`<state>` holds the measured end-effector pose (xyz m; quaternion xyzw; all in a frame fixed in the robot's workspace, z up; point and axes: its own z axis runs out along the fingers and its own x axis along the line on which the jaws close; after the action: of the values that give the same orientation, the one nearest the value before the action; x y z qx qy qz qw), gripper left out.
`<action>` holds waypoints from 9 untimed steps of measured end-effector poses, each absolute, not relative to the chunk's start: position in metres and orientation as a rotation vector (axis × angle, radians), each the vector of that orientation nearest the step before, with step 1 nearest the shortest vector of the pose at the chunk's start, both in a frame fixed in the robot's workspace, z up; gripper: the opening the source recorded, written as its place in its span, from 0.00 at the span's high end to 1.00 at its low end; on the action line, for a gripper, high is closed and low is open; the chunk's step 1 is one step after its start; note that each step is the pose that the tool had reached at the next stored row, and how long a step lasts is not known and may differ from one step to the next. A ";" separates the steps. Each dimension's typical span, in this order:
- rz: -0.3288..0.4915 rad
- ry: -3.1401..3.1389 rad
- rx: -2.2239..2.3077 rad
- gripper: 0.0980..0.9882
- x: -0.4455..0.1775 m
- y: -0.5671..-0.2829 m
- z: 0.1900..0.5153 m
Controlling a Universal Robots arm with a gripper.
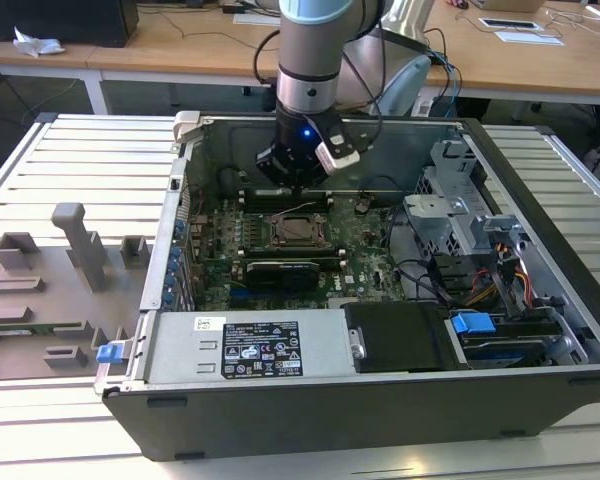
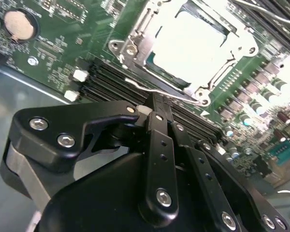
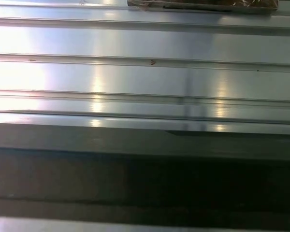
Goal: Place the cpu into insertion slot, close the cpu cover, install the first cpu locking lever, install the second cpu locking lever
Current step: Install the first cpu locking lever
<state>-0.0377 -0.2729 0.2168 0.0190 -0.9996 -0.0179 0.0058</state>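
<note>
The cpu (image 2: 188,43) lies flat in the insertion slot (image 1: 277,231) on the green motherboard, its silvery top glaring in the second wrist view. The cpu cover (image 2: 128,48), a thin metal frame, is folded down around it. A thin wire locking lever (image 2: 176,96) runs along the socket's edge nearest my fingers. My gripper (image 2: 153,110) hangs just beside that edge with its black fingers (image 2: 157,140) pressed together, the tips at or just short of the lever wire. In the exterior view the gripper (image 1: 298,186) hovers right behind the socket inside the open computer case.
Long black memory slots (image 2: 101,79) run between my gripper and the socket. A coin battery (image 2: 17,24) sits on the board. The case (image 1: 380,390) holds a power supply (image 1: 250,350), drive cages (image 1: 480,250) and cables. A grey fixture block (image 1: 50,290) lies on the exterior view's left.
</note>
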 end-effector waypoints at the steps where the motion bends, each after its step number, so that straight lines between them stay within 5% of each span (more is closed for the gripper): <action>1: -0.056 -3.129 0.059 0.99 -0.036 -0.273 0.216; 9: -0.056 -3.129 0.061 0.99 -0.022 -0.273 0.211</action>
<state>-0.0217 -0.2727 0.2106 0.0196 -0.9996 -0.0180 0.0058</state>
